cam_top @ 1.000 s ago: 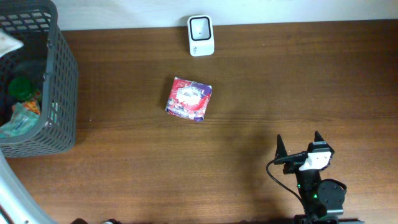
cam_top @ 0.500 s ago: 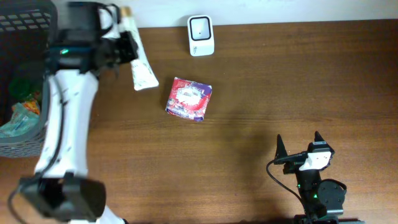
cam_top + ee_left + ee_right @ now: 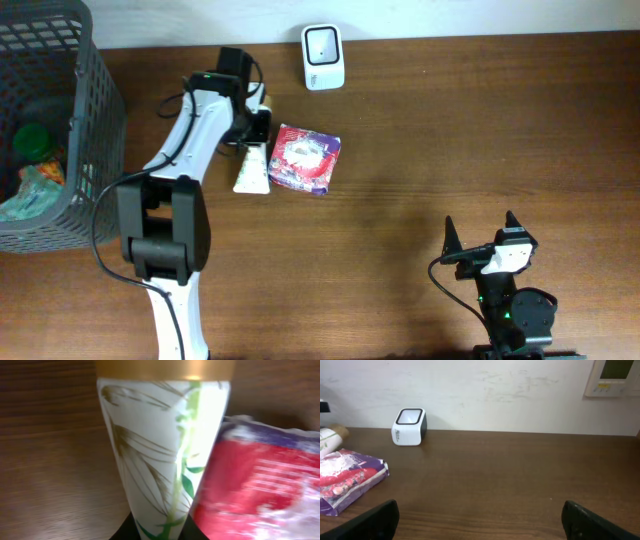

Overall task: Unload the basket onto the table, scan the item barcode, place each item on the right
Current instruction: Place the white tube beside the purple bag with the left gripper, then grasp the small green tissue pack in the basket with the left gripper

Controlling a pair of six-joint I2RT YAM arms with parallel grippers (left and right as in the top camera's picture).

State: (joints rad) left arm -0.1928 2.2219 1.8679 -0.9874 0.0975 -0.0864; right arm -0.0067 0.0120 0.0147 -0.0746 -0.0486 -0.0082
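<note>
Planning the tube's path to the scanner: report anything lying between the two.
Nothing stands squarely between them. The tube, in the left gripper, lies beside the red packet; the scanner stands at the table's far edge, with bare wood before it. Only the packet's corner nearest the scanner comes close to that path.

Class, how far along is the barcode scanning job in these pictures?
Done: a tube is out of the basket. In hand: the left gripper holds it beside the red packet. Left: presenting it to the scanner; the right gripper waits open.
</note>
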